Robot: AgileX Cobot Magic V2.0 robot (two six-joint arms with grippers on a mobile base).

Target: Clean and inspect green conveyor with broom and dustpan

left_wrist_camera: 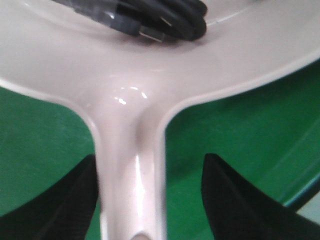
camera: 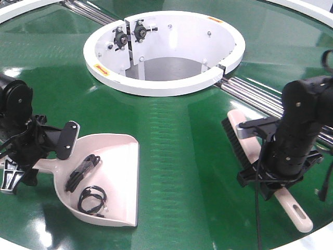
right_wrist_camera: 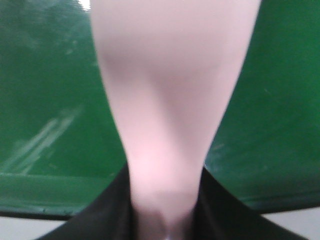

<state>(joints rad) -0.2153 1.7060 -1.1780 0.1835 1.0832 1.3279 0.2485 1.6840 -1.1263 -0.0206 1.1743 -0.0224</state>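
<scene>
The pale dustpan (camera: 117, 177) lies on the green conveyor (camera: 182, 146) at the front left, with black coiled cables (camera: 83, 174) inside it. My left gripper (camera: 46, 162) is open around the pan's handle. In the left wrist view the handle (left_wrist_camera: 130, 175) touches the left finger (left_wrist_camera: 70, 200), and green belt shows between it and the right finger. At the right lies the broom (camera: 294, 211), bristles to the left. My right gripper (camera: 273, 185) is shut on its handle. Both fingers press the pink handle (right_wrist_camera: 170, 75) in the right wrist view.
A white ring-shaped housing (camera: 156, 86) stands at the back centre. Silver rollers (camera: 260, 96) cross the belt behind my right arm. The belt's near edge and pale floor (camera: 322, 239) show at the front right.
</scene>
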